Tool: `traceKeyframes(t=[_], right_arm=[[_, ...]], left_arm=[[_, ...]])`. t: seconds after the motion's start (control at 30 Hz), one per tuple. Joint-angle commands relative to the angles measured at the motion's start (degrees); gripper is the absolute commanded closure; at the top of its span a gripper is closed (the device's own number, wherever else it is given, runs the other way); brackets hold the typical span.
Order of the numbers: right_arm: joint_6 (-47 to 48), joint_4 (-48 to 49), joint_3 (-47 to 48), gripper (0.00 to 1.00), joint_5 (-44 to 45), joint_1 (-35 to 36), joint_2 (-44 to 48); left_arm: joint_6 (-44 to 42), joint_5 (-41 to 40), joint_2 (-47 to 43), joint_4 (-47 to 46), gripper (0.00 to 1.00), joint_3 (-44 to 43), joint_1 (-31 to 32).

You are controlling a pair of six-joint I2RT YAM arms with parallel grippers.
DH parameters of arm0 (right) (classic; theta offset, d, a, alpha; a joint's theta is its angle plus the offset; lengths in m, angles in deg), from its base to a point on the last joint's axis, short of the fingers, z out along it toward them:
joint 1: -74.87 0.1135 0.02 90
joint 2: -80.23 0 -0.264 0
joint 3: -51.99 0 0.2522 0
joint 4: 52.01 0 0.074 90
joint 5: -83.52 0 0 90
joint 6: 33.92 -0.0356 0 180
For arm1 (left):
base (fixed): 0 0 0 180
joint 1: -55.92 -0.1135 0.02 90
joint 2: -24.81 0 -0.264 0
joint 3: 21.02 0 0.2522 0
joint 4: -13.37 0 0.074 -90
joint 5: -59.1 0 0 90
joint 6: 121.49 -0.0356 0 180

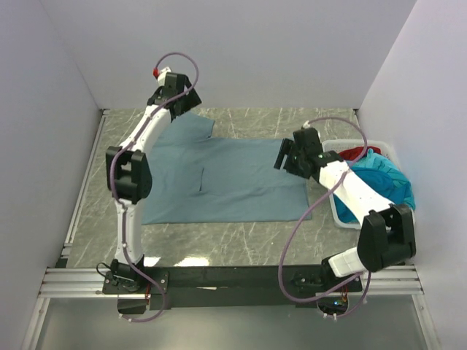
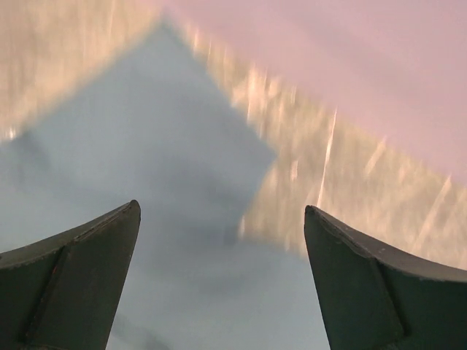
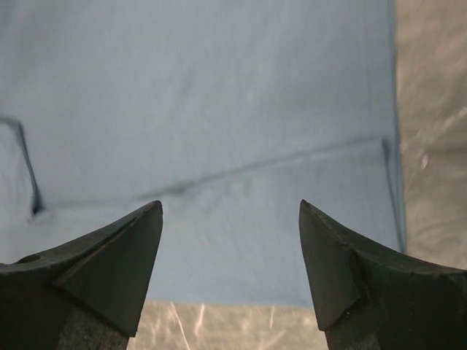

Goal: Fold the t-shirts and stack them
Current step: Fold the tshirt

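Has the grey shirt (image 1: 233, 182) partly folded and flat on the counter (image 1: 219, 240), likely for clean fold lines; holds the left tool (image 2: 222, 211) wide apart and empty above the far sleeve corner, well clear of the cloth, though blurred there; hangs the right tool (image 3: 230, 208), also spread and empty, over the shirt's right edge, probably to line up a pinch; leaves turquoise shirt (image 1: 387, 182) and red shirt (image 1: 354, 153) heaped in the basket (image 1: 387, 148), out of the way until wanted.

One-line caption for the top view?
Grey-blue t-shirt partly folded on table; left gripper and right gripper open above it; basket alongside.
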Motion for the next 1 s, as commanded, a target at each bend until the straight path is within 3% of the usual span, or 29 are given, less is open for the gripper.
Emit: traceKeyframes(t=[0.0,0.17,0.3,0.53,0.7,0.97], right_arm=[[1.91,0.03,7.63,0.18,3.67,-1.58,-3.35],[2.52,-1.03,12.66,0.16,4.20,-2.90,-8.54],[3.49,-0.59,13.46,0.15,2.63,-3.26,-10.91],[3.49,1.95,9.69,0.15,-4.31,-3.08,-12.85],[3.84,3.09,4.78,0.15,-5.47,-1.76,-11.10],[1.04,6.96,-4.19,0.15,-8.71,0.61,-8.55]], left_arm=[[-7.51,-1.98,9.48,1.25,0.00,-13.07,-2.94],[-13.76,-1.62,19.14,-5.53,0.01,-22.84,-5.14],[-14.48,0.13,19.35,-5.44,0.00,-22.51,-5.14],[-8.41,-0.74,3.11,-9.39,0.01,1.80,-5.14],[-5.60,-0.48,-6.39,-8.08,0.01,10.44,-5.05],[3.53,7.33,-26.52,-14.48,0.00,45.32,-4.88]])
